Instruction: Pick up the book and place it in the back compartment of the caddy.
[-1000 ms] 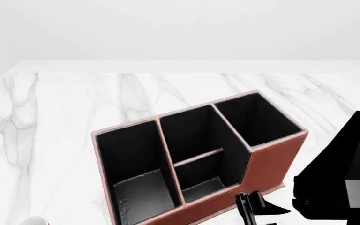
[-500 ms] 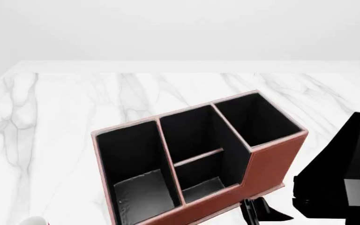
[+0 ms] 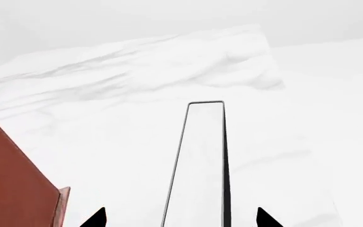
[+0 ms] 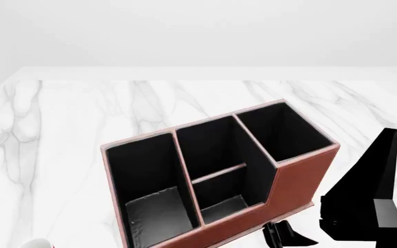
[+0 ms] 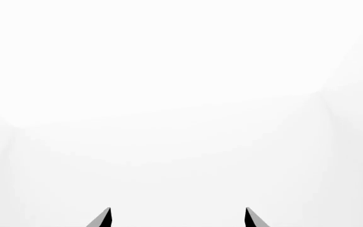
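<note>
Nearest the left wrist camera, the left pincer is spread wide around the slim black-covered, white-edged book, apparently not touching it. Closing off-centre could tip it against the reddish-brown leather-look caddy just left. Its high-walled back compartment stands empty. The right pincer gapes, holding nothing.
</note>
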Tool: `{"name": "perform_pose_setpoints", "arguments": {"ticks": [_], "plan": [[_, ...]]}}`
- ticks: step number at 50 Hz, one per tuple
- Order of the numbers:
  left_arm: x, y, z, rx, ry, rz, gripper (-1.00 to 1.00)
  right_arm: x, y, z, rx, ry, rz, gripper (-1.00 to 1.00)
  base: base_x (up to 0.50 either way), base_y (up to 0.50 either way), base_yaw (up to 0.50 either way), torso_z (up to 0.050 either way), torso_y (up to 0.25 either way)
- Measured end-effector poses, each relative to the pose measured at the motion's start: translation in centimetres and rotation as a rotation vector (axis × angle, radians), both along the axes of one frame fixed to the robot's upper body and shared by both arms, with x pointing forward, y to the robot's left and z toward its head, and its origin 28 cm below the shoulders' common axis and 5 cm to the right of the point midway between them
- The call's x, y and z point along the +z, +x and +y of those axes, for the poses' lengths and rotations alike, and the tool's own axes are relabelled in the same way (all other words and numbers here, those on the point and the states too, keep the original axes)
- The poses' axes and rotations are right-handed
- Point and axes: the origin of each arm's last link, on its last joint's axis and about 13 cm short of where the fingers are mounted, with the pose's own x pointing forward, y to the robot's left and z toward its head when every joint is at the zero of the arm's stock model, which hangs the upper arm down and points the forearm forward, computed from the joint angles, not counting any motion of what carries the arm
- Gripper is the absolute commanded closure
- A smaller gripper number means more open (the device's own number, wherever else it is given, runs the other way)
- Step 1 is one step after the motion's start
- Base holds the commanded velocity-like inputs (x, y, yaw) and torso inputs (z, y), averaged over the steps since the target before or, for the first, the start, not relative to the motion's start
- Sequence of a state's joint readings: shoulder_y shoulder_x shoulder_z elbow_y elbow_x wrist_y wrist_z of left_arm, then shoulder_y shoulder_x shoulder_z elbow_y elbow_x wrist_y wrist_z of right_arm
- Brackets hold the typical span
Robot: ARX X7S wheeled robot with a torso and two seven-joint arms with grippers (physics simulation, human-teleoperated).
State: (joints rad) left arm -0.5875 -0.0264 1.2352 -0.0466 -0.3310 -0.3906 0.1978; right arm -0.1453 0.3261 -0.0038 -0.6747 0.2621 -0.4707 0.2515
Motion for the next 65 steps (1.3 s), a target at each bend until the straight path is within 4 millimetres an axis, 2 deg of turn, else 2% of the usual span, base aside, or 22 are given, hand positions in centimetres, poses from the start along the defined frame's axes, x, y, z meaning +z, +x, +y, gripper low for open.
{"name": "perform_pose_setpoints", "arguments": {"ticks": [25,26,56,65], "plan": [[-1.4,0.3,-0.3,0.012,0.012,0.030,-1.00,-0.2,0.0,0.0,0.005,0.004,0.005,-1.00,0.00,0.00,0.00,0.000,0.000],[-1.5,0.3,-0.3,0.013,0.012,0.031,1.00,-0.3,0.0,0.0,0.006,0.004,0.006,-1.00,0.00,0.00,0.00,0.000,0.000],[-2.0,1.0,-0.4,0.045,-0.006,0.044,1.00,0.3,-0.3,0.4,0.022,0.004,0.020,-1.00,0.00,0.00,0.00,0.000,0.000],[-0.6,2.4,1.1,0.103,0.004,-0.034,1.00,0.3,-0.3,0.5,0.024,0.005,0.022,-1.00,0.00,0.00,0.00,0.000,0.001]]}}
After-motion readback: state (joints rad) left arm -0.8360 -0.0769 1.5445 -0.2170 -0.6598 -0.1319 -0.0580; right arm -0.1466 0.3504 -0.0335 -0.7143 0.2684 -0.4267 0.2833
